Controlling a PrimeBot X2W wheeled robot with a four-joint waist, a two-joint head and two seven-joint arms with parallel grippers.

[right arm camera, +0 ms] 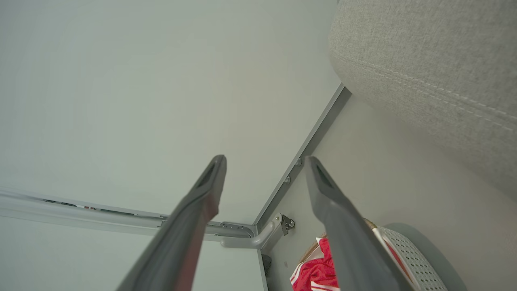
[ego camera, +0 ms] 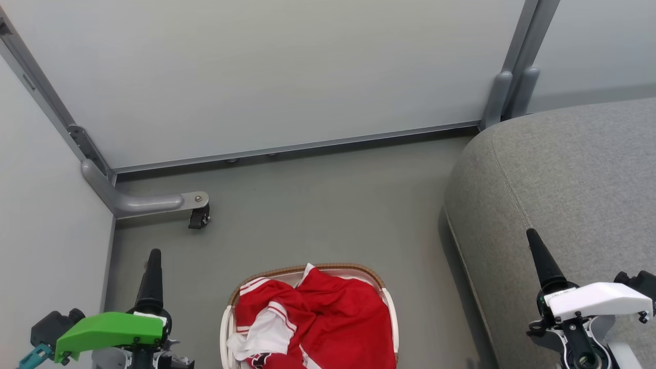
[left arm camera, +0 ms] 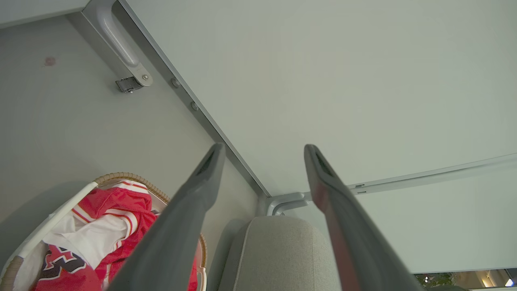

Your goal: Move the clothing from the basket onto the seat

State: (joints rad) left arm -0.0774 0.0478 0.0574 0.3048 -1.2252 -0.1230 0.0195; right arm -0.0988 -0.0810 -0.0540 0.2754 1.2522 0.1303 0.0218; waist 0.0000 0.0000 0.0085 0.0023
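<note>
Grey floor point(ego camera: 318, 205), pale partition walls point(ego camera: 266, 72); basket point(ego camera: 224, 333) holding clothing point(ego camera: 338, 312) near seat point(ego camera: 574, 174).

clothing point(ego camera: 333, 307): thin red cloth | basket point(right arm camera: 408, 252): perforated plastic, woven rim | seat point(ego camera: 574, 174): matt woven fabric

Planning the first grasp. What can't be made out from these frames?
- Basket: near end cut off by the head view's bottom edge.
- Clothing: crumpled, so garment count unclear; black print partly folded under and cut by the same edge.
- Seat: runs past the head view's right edge.
</note>
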